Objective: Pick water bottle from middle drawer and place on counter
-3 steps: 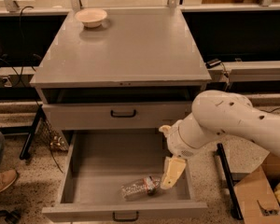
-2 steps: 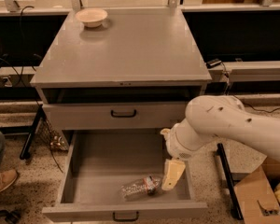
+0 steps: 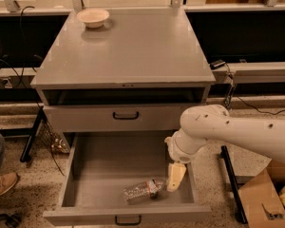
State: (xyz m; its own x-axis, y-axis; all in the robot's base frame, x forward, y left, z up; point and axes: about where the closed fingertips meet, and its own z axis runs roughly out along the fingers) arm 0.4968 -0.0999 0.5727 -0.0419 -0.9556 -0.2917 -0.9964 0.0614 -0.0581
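Note:
The water bottle (image 3: 143,190) lies on its side near the front of the open middle drawer (image 3: 109,167), cap end toward the right. My gripper (image 3: 175,176) hangs down inside the drawer at its right side, its cream fingertip close to the bottle's right end. The white arm comes in from the right. The counter (image 3: 128,46) is the grey top of the cabinet above. The upper drawer (image 3: 126,115) with its black handle is closed.
A cream bowl (image 3: 92,17) sits at the back left of the counter. A cardboard box (image 3: 268,201) stands on the floor at the right. A person's shoe (image 3: 2,184) and leg show at the left edge. Cables run behind the cabinet.
The arm has shifted slightly left and lower into the drawer, bringing the gripper a little closer to the bottle. The bottle has not moved.

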